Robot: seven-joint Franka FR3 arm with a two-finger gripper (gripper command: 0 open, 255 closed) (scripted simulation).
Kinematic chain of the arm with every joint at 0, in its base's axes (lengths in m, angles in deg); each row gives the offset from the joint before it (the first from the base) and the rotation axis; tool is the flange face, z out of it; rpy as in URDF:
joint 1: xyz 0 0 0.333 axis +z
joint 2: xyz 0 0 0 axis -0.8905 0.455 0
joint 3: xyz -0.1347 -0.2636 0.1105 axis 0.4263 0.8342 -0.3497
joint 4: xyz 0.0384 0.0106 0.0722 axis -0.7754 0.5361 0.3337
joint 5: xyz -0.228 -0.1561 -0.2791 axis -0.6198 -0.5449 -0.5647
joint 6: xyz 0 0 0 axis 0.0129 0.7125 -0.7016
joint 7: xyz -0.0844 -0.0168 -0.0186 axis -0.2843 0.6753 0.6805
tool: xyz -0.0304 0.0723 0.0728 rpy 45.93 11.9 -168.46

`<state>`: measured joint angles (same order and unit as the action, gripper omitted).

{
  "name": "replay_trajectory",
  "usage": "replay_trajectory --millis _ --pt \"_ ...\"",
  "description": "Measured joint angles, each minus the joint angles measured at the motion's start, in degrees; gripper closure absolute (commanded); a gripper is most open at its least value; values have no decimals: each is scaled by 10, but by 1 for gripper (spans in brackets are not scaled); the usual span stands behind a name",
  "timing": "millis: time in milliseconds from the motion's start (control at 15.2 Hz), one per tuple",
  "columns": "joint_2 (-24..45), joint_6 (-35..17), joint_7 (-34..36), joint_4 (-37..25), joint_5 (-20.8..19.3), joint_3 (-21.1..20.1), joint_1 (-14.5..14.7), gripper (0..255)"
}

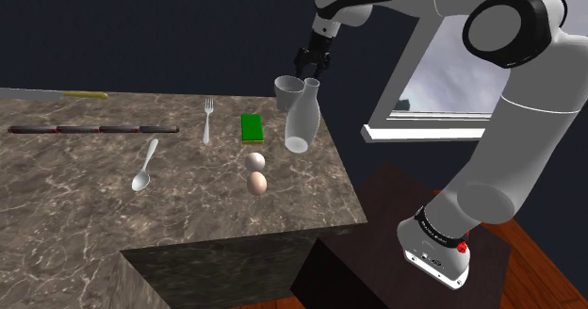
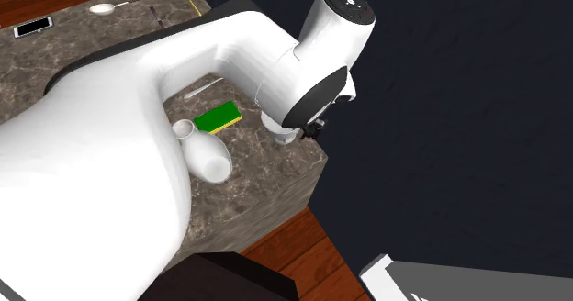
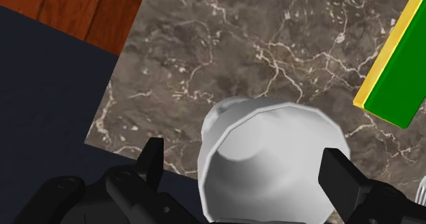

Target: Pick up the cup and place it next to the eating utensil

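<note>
A plain grey cup (image 1: 285,91) stands upright near the counter's far right corner in the shoulder view, right behind a white vase (image 1: 303,121). My black gripper (image 1: 311,69) hangs just above the cup, fingers pointing down. In the wrist view I look into the cup (image 3: 273,162) from above; my gripper (image 3: 246,171) is open, with one finger (image 3: 151,162) on each side of the cup and neither touching it. The fork (image 1: 207,121) and the spoon (image 1: 145,167) lie further toward the shoulder view's left.
A green sponge (image 1: 251,128) lies between fork and vase, with two eggs (image 1: 256,171) in front of it. A long dark bar (image 1: 94,128) lies at the far left. The marble counter (image 1: 75,203) ends close to the cup; wooden floor (image 3: 89,11) lies below.
</note>
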<state>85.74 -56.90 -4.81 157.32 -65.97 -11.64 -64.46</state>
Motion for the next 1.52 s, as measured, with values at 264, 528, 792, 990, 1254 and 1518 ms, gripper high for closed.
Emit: replay_trajectory --millis 264,528,792,990,1254,1518 --pt "-3 -30 5 11 3 -1 2 255" --pt "2 27 -5 -13 4 1 -1 255" --pt "31 21 62 -33 8 -8 9 255" --pt "34 -6 77 -22 6 -9 12 0" --pt "13 -105 100 36 6 3 15 0" --pt "10 -149 100 55 11 3 14 0"
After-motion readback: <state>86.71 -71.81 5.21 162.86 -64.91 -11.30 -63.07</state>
